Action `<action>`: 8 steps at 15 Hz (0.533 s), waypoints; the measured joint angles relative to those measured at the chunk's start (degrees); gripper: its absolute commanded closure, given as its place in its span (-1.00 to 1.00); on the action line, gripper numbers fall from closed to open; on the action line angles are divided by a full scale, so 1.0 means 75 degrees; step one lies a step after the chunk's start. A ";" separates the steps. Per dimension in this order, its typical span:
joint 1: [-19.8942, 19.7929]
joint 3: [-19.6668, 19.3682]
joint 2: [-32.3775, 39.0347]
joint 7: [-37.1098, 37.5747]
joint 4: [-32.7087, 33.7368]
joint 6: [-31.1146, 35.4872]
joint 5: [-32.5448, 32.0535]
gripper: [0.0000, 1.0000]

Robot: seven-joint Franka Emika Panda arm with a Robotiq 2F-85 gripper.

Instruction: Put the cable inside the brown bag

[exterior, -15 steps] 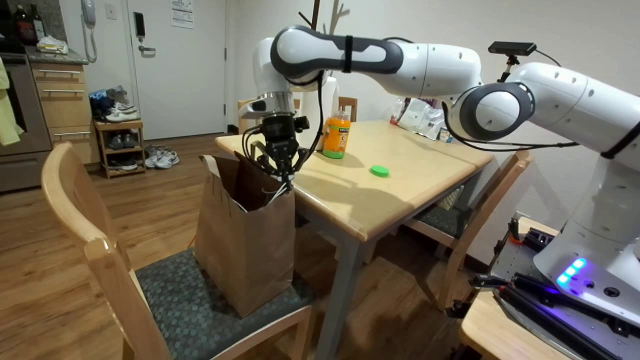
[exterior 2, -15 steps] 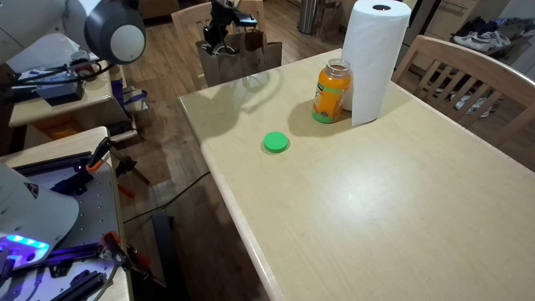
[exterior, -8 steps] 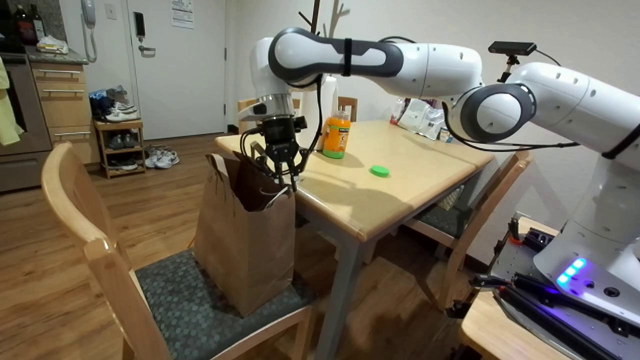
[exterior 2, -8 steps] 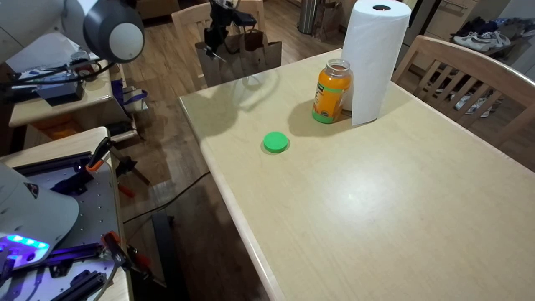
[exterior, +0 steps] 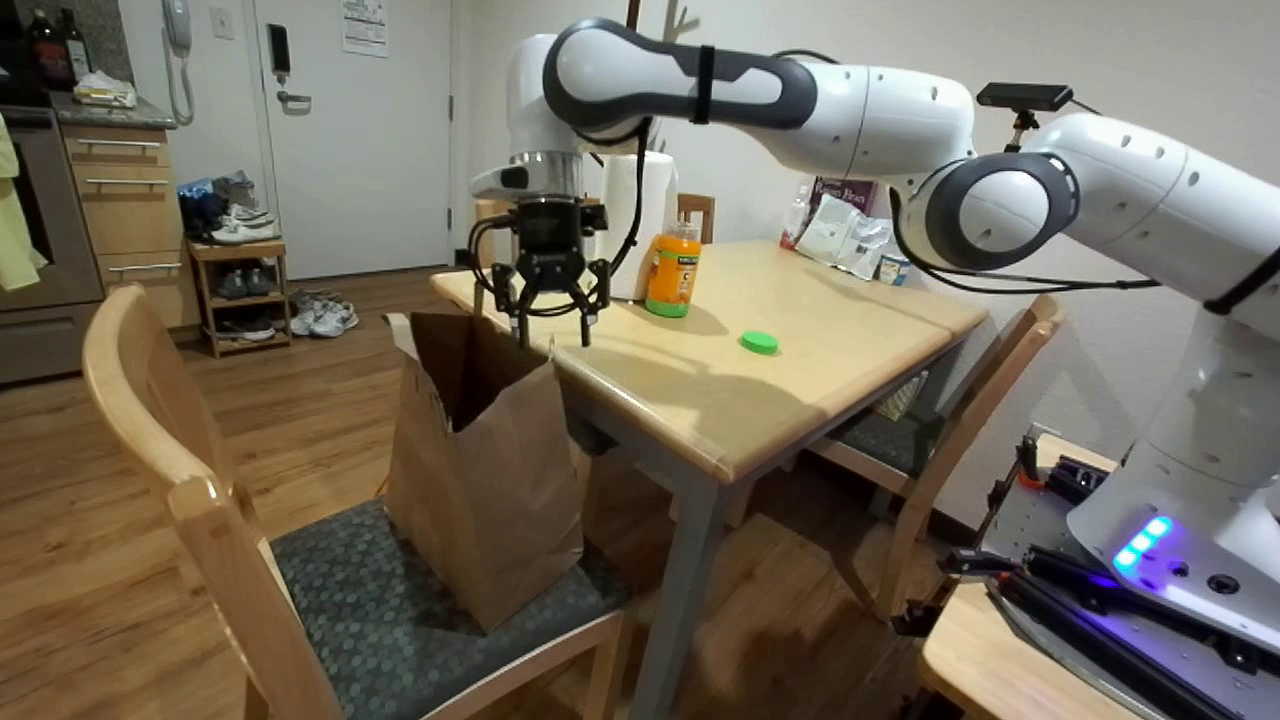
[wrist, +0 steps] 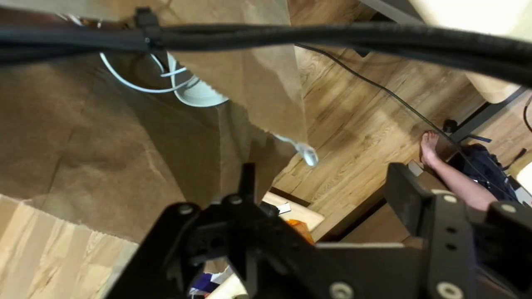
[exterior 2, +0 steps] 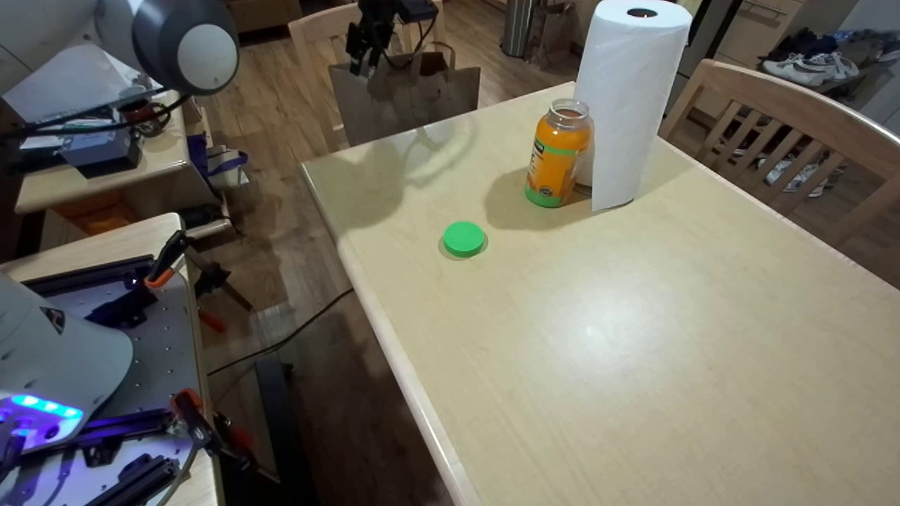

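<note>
Cable (wrist: pixel 145 89), white and looped, lies inside the brown bag (exterior: pixel 490 490), one plug end (wrist: pixel 307 154) sticking out past the rim. Just above that rim hangs the gripper (exterior: pixel 554 335), fingers spread apart, the plug end free of them. The bag stands gaping on a chair (exterior: pixel 340 605), close beside the edge of the table (exterior: pixel 860 330). The arm (exterior: pixel 690 90) stretches outward, bent down at the wrist.

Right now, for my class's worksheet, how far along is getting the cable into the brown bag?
Done: in the wrist view, white loops of the cable show inside the brown bag.
In hand: nothing; the gripper stands open near the bag's rim.
Left: likely tucking in the connector end, which pokes out past the rim.
</note>
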 measured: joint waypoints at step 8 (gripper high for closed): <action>-0.0107 -0.0316 -0.0791 0.1315 0.0055 0.0802 -0.0005 -1.00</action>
